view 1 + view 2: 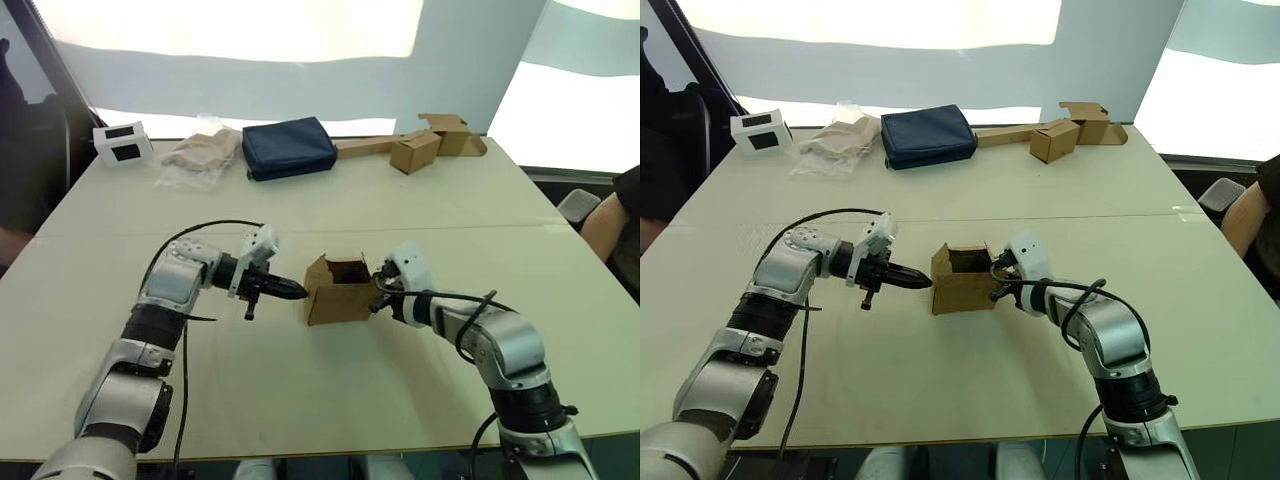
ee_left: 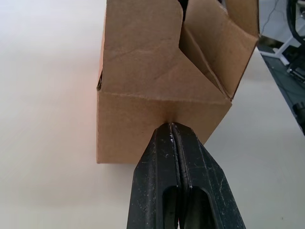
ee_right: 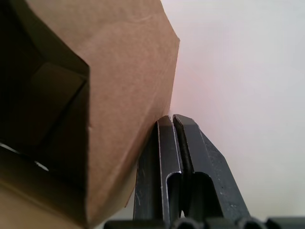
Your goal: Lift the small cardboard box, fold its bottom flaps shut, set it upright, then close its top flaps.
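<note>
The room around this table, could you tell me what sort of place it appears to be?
Probably a lab or test room: a wide pale table set before bright screened windows, holding practice items, the small cardboard box, a navy pouch, and seated people at both edges.

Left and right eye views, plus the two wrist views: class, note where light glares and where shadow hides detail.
Eye views: bright windows behind the pale table blow out to white, no detail there. Left wrist view: the small plain brown cardboard box is evenly lit above the shut left tool. Right wrist view: the box's open inside is deep in shadow beside the shut right tool; table glares pink-white.
</note>
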You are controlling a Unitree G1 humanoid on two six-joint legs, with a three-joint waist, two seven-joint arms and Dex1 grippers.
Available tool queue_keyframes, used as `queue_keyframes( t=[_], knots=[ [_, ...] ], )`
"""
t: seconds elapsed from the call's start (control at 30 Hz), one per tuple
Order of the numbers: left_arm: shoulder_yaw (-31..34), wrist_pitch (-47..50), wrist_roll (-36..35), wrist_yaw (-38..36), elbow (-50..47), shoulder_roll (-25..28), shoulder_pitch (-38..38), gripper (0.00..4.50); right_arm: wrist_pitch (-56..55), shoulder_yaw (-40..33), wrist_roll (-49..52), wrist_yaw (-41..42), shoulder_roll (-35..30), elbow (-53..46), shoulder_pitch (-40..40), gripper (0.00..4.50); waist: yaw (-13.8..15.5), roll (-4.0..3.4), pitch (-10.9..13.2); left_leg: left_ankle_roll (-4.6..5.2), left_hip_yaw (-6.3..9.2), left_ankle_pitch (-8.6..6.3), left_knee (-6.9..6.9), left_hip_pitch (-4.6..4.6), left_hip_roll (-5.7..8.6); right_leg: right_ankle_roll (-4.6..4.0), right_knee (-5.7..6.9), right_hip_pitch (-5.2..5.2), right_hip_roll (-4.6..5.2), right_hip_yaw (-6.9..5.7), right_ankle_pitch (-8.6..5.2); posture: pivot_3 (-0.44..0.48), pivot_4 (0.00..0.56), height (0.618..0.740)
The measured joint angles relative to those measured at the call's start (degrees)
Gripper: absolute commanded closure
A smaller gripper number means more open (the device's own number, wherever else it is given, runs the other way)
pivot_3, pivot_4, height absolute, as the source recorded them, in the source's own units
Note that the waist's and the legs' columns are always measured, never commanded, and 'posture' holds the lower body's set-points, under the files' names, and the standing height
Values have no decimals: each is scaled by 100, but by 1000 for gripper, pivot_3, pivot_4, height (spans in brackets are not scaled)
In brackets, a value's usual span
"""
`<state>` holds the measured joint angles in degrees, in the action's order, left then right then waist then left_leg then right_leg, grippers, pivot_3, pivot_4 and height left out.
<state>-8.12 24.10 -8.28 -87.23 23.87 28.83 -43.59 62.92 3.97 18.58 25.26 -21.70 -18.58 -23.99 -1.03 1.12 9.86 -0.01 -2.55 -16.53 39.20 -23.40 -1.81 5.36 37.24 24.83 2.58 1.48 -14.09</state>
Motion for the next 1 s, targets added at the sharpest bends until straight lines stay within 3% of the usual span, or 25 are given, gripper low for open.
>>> queue_keyframes(
  t=[0.3,0.5,0.67,0.83,1.0],
  knots=[
    [-9,-108,-4,146,-110,258,264,4483,61,75,176,110,-25,-209,67,4500,20,0,0,0,0,0,1,-1,1,0,-3,-1,3,0,0,0,150,740],
    [1,-117,-120,176,-336,482,348,4483,23,119,189,185,-366,-270,157,4500,20,0,0,0,-1,0,0,-1,1,-1,-3,-1,3,0,0,0,150,740],
    [351,58,-498,377,-737,739,409,4483,-617,-329,196,302,-625,-265,391,4500,22,0,0,0,-1,0,0,-1,1,0,-4,-2,3,1,0,0,150,740],
    [680,594,-1014,687,-1490,727,447,4483,-1350,-914,722,716,-395,-309,270,4500,5,0,0,0,3,0,0,2,-1,0,-3,-4,0,1,0,0,150,740],
    [665,807,-1234,1018,-1804,643,606,4483,-1638,-872,1246,1322,-284,-190,98,4500,9,0,0,0,3,0,0,6,-1,0,-3,-7,0,1,0,0,150,740]
  ],
)
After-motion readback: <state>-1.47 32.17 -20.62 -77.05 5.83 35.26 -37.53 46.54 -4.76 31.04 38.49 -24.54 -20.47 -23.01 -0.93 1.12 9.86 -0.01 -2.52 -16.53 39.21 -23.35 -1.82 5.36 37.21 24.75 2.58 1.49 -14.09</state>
